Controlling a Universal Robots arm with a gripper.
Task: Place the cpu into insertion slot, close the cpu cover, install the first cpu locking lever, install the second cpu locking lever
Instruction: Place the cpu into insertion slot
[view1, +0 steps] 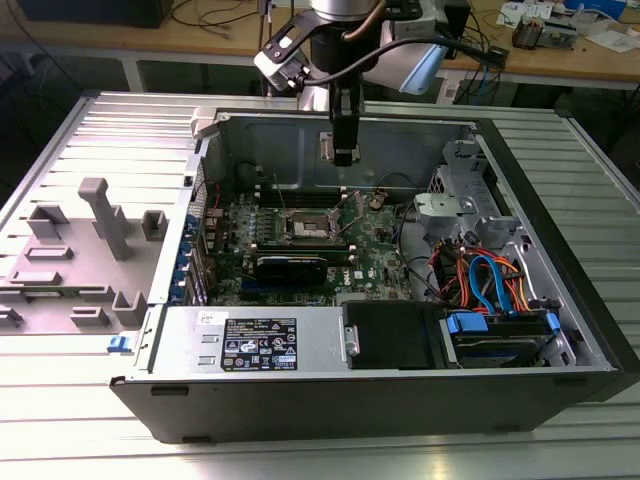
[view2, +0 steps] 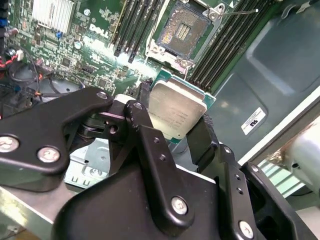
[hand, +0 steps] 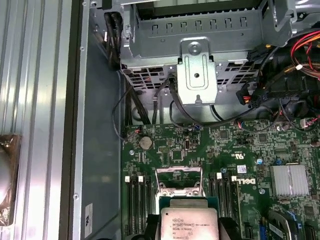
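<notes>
cpu (view2: 176, 111) in gripper (view2: 171, 118); apart from insertion slot (view2: 182, 31)

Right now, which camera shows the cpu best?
The second wrist view: the cpu shows most of its metal top, held in the claw. The first wrist view has the cpu cut off at the picture's edge; the exterior view gives a small pale piece at the claw.

The cpu (view2: 175, 112) above the insertion slot (view2: 182, 32)
</notes>
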